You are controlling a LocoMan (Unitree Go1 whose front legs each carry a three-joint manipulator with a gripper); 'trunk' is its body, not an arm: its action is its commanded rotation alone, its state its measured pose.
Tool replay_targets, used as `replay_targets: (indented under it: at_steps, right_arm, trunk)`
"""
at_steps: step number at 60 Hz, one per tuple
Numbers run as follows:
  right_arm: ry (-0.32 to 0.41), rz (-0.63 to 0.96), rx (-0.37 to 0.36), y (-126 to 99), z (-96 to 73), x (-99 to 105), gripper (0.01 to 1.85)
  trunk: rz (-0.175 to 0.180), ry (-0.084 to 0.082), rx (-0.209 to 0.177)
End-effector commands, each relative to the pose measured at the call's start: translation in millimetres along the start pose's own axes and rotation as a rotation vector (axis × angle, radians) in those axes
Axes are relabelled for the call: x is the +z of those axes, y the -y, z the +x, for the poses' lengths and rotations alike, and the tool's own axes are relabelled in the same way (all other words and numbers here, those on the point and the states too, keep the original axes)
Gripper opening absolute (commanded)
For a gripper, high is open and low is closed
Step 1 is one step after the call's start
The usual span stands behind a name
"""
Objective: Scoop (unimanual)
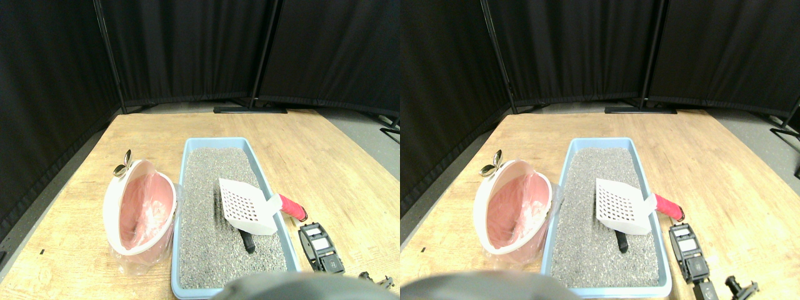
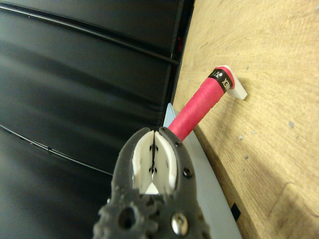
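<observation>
The right gripper has its white-padded jaws pressed together, nothing between them, just beside the scoop's pink wrapped handle. The white slotted scoop lies tilted over the litter tray, its long axis running from the right rim, handle outward, blade toward the grey litter.

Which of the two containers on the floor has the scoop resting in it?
The blue tray filled with grey litter: the white scoop lies across it, its pink handle over the rim. The pink-lined white bin beside it has no scoop.
</observation>
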Motion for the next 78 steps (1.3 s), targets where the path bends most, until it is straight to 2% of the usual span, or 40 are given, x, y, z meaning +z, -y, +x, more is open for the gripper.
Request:
replay_targets:
  at_steps: [1, 19, 23, 33, 34, 36, 37, 41, 43, 50, 61, 62, 64, 78]
  right_arm:
    - [0.041, -0.009, -0.009, 1.4, 0.6, 8.0, 0.44]
    - [0.056, 0.001, 0.005, 3.6, -0.3, 9.9, 0.45]
    - [0.088, 0.024, 0.020, 5.2, 0.4, 9.6, 0.46]
    - [0.143, 0.082, 0.046, 11.2, 3.0, 8.8, 0.67]
    - [0.149, 0.100, 0.056, 13.8, 4.8, 8.3, 0.78]
    - [0.149, 0.100, 0.056, 13.8, 4.8, 8.3, 0.78]
    - [0.135, 0.113, 0.059, 16.0, 6.4, 7.9, 0.88]
    - [0.128, 0.116, 0.069, 17.4, 7.6, 7.2, 0.94]
    - [0.105, 0.140, 0.074, 19.7, 10.5, 5.0, 1.05]
    - [0.093, 0.189, 0.090, 22.3, 14.7, 0.0, 1.13]
    - [0.095, 0.245, 0.107, 24.0, 21.2, -9.0, 1.10]
    - [0.091, 0.257, 0.108, 23.9, 22.3, -10.4, 1.10]
    - [0.089, 0.264, 0.108, 23.8, 22.8, -11.1, 1.09]
    - [0.018, 0.326, 0.088, 18.4, 35.3, -21.7, 1.04]
  trunk:
    - [-0.003, 0.001, 0.008]
    - [0.000, 0.009, 0.006]
    - [0.001, 0.010, 0.005]
    - [0.001, 0.011, 0.001]
    - [0.001, 0.010, 0.000]
    - [0.001, 0.010, -0.001]
    - [0.001, 0.010, -0.002]
    - [0.000, 0.009, -0.003]
    - [-0.001, 0.010, -0.003]
    - [-0.004, 0.007, -0.003]
    - [-0.004, 0.007, -0.003]
    - [-0.011, 0.000, -0.003]
    - [-0.011, 0.000, -0.003]
    - [-0.020, -0.007, 0.002]
